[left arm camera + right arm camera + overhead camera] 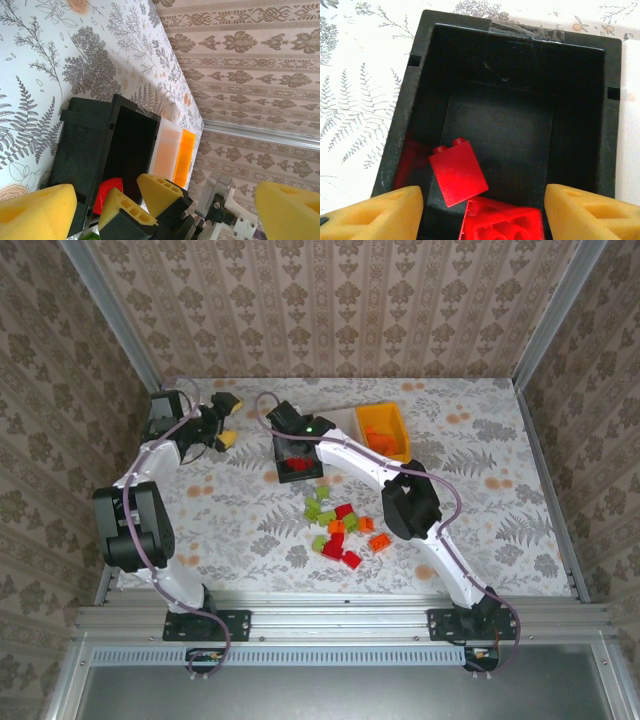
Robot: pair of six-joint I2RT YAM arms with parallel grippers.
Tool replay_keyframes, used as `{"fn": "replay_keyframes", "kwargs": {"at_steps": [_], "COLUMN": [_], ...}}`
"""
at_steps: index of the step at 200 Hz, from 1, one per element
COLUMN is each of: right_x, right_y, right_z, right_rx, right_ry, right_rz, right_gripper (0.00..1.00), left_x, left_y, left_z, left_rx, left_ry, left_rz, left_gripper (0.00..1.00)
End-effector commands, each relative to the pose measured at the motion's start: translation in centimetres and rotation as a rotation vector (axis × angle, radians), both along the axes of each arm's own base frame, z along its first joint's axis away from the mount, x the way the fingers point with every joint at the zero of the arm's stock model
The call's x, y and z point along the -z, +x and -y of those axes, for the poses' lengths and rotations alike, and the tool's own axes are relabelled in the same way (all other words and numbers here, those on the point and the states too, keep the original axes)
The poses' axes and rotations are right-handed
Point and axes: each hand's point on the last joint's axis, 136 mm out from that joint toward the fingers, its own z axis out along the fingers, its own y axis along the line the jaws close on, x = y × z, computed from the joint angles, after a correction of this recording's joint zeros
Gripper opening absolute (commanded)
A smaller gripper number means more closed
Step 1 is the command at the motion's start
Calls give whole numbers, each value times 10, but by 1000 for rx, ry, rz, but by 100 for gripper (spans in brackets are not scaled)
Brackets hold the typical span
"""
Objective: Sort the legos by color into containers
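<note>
My right gripper (482, 212) hangs over the black bin (410, 100), its yellow fingers (375, 215) spread and nothing pinched between them. On the bin floor below I count two reds: a red brick (459, 172) tipped on its side and a second brick (502, 225) touching it, studs hidden. My left gripper (228, 422) sits at the far left of the table (500, 520), well apart from the pile, its fingers spread wide and empty. The loose legos (340, 525) lie in a heap between the two arms, on the near side of the bins. From above I make it about five green, three red and three orange, but several touch, so I may be off by one. There are three bins joined in a row: the black one, a white bin (167, 145) and an orange bin (186, 155). The orange one holds a few orange bricks that I can't count, and I can't tell what is in the white. These pieces should be light, rigid and slick, not fragile, and apt to squirt out of an off-centre pinch. I'd take each one across its flat side walls, not across the studs, and start with a brick at the edge of the heap
</note>
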Motion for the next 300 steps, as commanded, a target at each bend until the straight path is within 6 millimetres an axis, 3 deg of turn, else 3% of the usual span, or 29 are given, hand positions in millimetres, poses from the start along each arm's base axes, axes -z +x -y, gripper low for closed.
{"fn": "replay_keyframes", "kwargs": {"at_steps": [1,25,52,73,94,113,135,173,225,256,300], "right_x": [-38,-74,-75,-48,-24,-3,20,51,78,78,62], "right_y": [-7,-30,-60,-99,-138,-167,-189,-194,-193,-192,-186], "right_z": [2,13,56,90,118,134,138,133,127,128,132], "right_rx": [-22,-52,-42,-43,-24,-8,-20,-43,-60,-55,-38], "right_ry": [11,16,-40,-91,-77,-68,-46,-59,-77,-73,-58], "right_rz": [45,111,92,6,-86,-170,-256,-321,-364,-354,-291], "right_gripper": [67,67,66,65,64,60,57,57,53,44,37], "left_x": [-17,-18,-11,-5,3,7,9,9,10,9,6], "left_y": [-6,-11,-29,-48,-64,-72,-74,-74,-73,-72,-68], "left_z": [10,28,77,122,151,165,169,167,167,165,159], "left_rx": [36,81,199,315,387,427,437,439,439,433,418], "left_ry": [-17,-5,28,35,39,38,45,62,61,58,53], "left_rz": [46,48,37,24,5,-3,-5,-1,-4,-2,0], "left_gripper": [94,94,94,94,94,94,94,94,94,94,94]}}
